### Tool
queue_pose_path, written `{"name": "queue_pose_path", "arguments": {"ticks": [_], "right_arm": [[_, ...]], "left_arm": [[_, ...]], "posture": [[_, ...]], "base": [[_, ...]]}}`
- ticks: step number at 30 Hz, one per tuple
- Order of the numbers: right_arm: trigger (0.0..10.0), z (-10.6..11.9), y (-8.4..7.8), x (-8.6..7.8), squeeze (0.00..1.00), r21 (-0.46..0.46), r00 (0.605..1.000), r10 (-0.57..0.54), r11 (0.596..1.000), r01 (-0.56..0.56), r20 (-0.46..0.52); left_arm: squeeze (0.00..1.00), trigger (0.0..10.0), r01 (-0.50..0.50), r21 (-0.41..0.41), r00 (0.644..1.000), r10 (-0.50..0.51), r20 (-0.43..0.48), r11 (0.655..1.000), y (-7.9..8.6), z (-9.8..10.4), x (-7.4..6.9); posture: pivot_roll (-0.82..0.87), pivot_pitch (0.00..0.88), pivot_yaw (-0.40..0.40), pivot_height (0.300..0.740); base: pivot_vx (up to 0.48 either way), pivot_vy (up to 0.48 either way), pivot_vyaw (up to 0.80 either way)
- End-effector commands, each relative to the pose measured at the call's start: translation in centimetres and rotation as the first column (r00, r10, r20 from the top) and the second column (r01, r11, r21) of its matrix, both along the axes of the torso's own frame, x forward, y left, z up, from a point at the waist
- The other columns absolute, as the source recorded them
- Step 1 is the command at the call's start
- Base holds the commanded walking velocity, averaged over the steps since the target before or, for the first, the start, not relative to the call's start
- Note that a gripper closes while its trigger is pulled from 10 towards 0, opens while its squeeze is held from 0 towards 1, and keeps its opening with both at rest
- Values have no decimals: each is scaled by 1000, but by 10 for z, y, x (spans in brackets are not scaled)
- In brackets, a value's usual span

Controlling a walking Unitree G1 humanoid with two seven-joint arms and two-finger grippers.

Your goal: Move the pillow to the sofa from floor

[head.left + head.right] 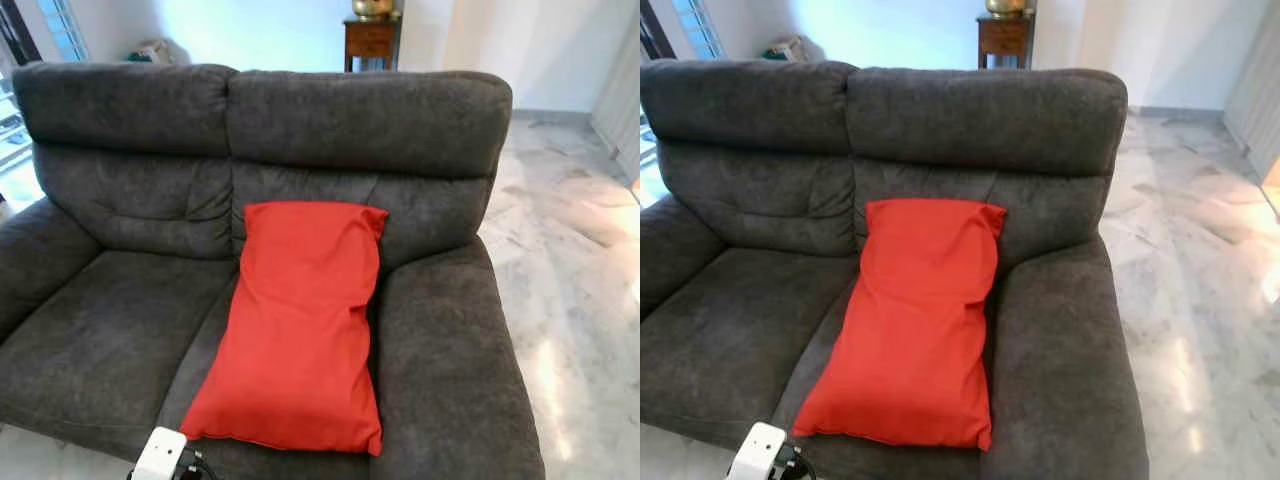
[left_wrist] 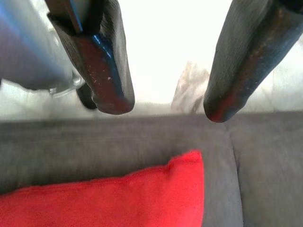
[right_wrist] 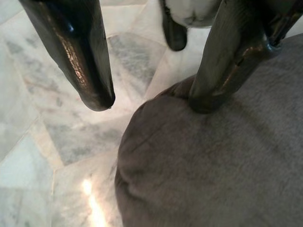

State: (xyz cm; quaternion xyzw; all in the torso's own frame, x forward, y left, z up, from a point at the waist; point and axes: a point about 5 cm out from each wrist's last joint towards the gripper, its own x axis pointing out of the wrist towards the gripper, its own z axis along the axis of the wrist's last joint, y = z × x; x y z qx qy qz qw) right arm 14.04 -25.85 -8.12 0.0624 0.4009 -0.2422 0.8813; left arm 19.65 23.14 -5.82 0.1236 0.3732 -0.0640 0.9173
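Note:
A red pillow (image 1: 297,325) lies on the right seat of the dark grey sofa (image 1: 120,330), its top end leaning on the backrest beside the right armrest (image 1: 445,360). In the left wrist view my left gripper (image 2: 163,106) is open with nothing between its fingers, hanging over the seat near a corner of the red pillow (image 2: 118,198). In the right wrist view my right gripper (image 3: 151,101) is open and holds nothing, above the front end of the sofa armrest (image 3: 213,165) and the marble floor (image 3: 61,137).
A white part of my own body (image 1: 160,455) pokes in at the lower edge. Marble floor (image 1: 570,290) stretches to the right of the sofa. A small wooden side table (image 1: 371,38) stands behind the sofa against the white wall.

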Motion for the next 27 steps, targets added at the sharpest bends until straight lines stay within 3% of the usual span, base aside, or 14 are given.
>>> {"name": "queue_pose_path", "arguments": {"ticks": [1,8,9,18,27], "right_arm": [[10000,-6,10,-6,0,35,1000,11,999,-10,-27],[10000,-8,23,-1,0,29,990,136,990,-135,-35],[10000,-7,29,4,0,35,981,192,981,-191,-30],[10000,-5,36,14,0,65,967,254,965,-253,-2],[10000,-6,40,14,0,70,955,295,953,-294,-16]], "left_arm": [[0,10000,35,24,998,-33,-60,999,1,-6,-8],[0,10000,-20,13,995,21,-96,1000,1,-12,-14],[0,10000,-12,16,993,14,-113,1000,-1,-15,-17],[0,10000,-11,-4,992,10,-125,1000,-11,-19,-20],[0,10000,-14,-18,988,11,-156,1000,-14,-24,-29]], "posture": [[1,0,100,740],[-18,0,85,740],[-21,0,79,740],[-21,0,55,740],[-17,0,43,740]], "base": [[0,0,0],[0,0,0],[0,0,0],[0,0,0],[0,0,0]]}}
